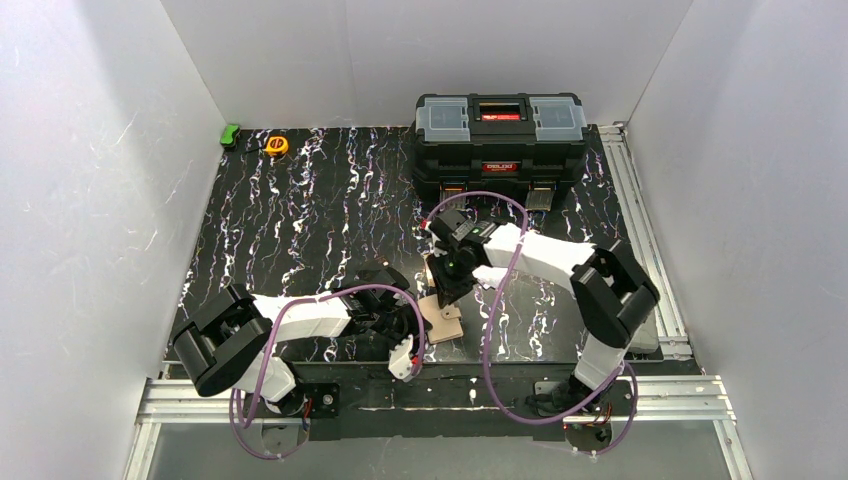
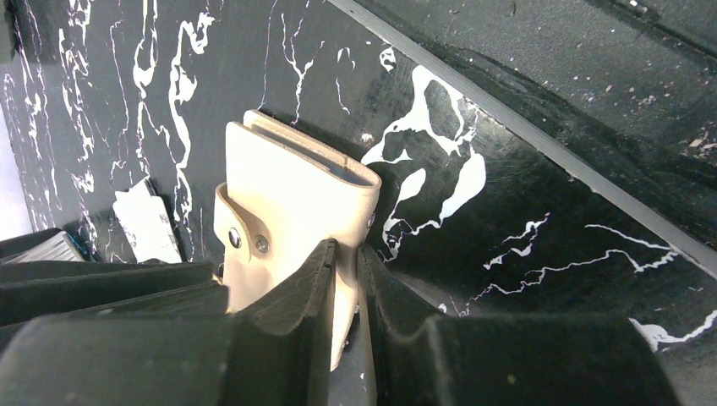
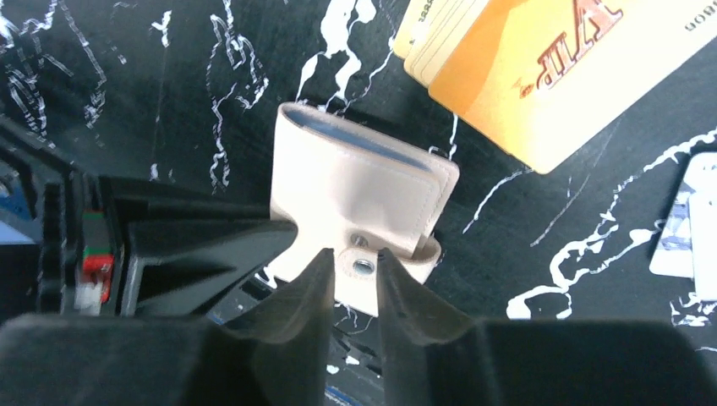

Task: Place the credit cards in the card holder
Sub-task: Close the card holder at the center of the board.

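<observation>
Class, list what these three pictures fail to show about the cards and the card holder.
Orange card: right wrist view, cut off by the top edge.
Card holder bottom: left wrist view, behind the left gripper.
Card holder pockets: both wrist views, hidden by its closed cover.
Right gripper on the snap tab: contact unclear, fingers hide it.

The left arm and right arm have white link shells between black joint housings. A purple cable loops along each from the bases at 6 o'clock. The fingers are matte black.
</observation>
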